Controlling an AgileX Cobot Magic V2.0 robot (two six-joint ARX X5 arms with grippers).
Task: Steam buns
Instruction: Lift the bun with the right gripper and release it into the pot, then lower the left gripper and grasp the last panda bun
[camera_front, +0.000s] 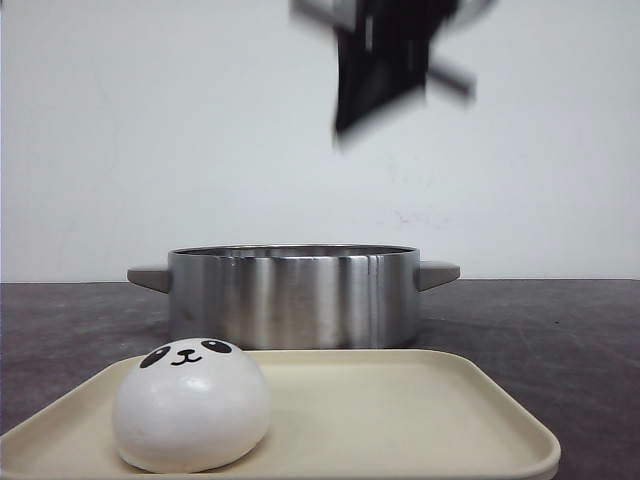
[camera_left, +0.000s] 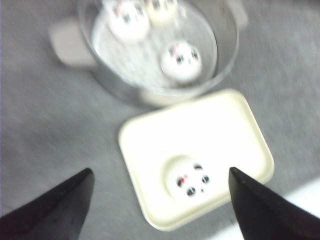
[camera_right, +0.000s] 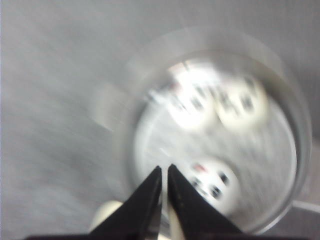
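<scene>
Last white panda-faced bun (camera_left: 189, 181) is lying on cream tray (camera_left: 235, 125) beneath wide-open left hand (camera_left: 160, 200); straddling it squarely, squeezing gently is advisable; right hand (camera_right: 164, 176) nearly closed, empty.

**Bare white wall, dark stone-look table**

A plain, off-white painted wall (camera_front: 150, 130) fills the upper part of the front view, unbroken by windows or fixtures, with a few faint scuff marks (camera_front: 420, 215) near its middle. It meets a dark grey, mottled tabletop (camera_front: 560, 330) along a straight horizontal line. Even, diffuse light falls across the scene, casting only soft shadows. In the left wrist view the same grey surface appears paler and blurred, with a bright white strip (camera_left: 300, 200) at one corner.
</scene>
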